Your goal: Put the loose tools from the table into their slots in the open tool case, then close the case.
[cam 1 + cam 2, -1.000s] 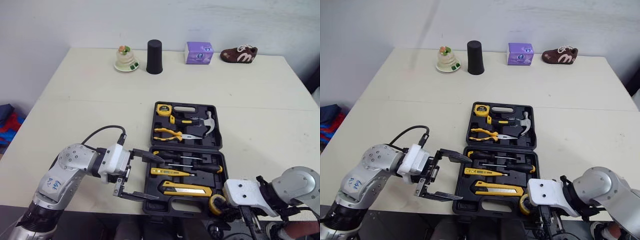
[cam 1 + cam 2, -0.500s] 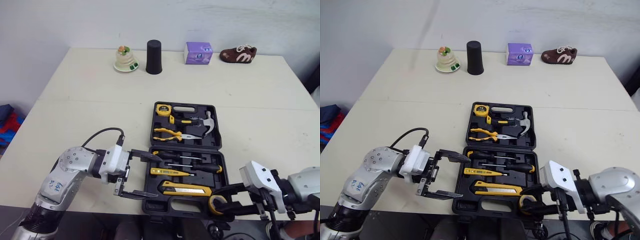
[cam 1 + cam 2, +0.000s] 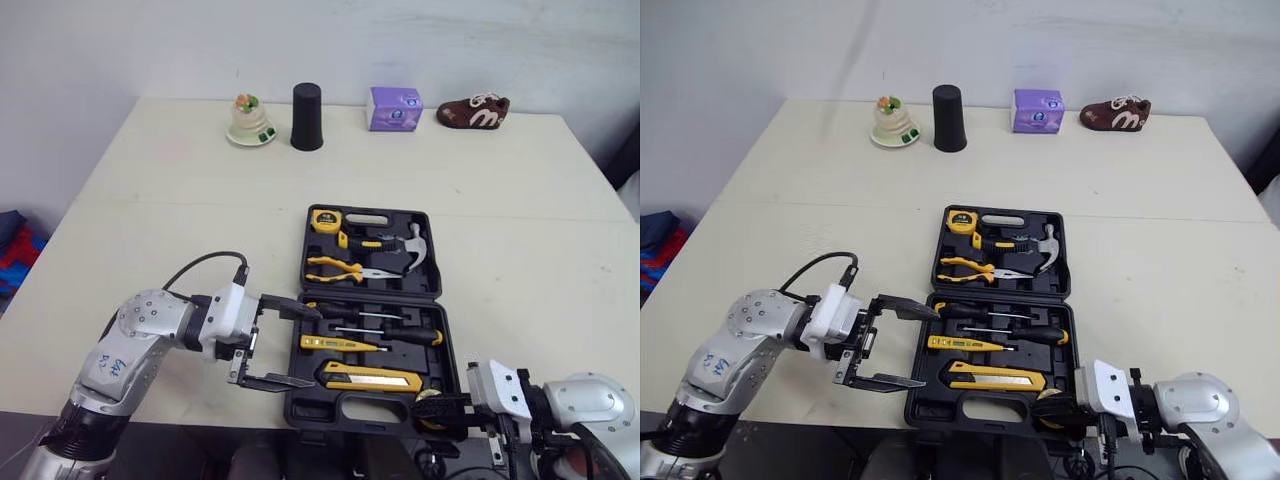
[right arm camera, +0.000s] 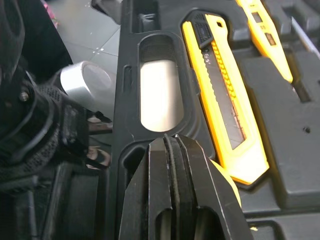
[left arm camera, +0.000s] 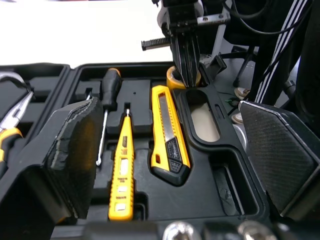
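the tool case (image 3: 305,408) lies open and flat near the front edge of the table (image 3: 180,200). its far half holds the tape measure (image 3: 326,218), pliers (image 3: 345,267) and hammer (image 3: 405,248). its near half holds two screwdrivers (image 3: 375,317), a yellow tester (image 3: 343,344) and the utility knife (image 3: 365,377), each seated in its recess. the yellow tape roll (image 5: 173,78) sits at the near right corner of that half, just beside the knife's end. the right gripper (image 3: 440,404) reaches in from the right with its fingers pressed together on the roll, no gap showing, apparently pressing down on it to settle it into the corner slot. whether the roll is fully seated i cannot tell. the left gripper (image 3: 316,347) is spread wide and holds nothing, one finger over the tray's far left corner and the other over its near left corner, probably placed to steady the case or start on the lid. no loose tool lies on the table, so closing looks like what remains. both grippers overhang the near half and would block the lid as it folds. a black cup (image 3: 306,116), a purple box (image 3: 394,108), a brown shoe (image 3: 473,112) and a small dish (image 3: 250,120) stand well apart at the back.
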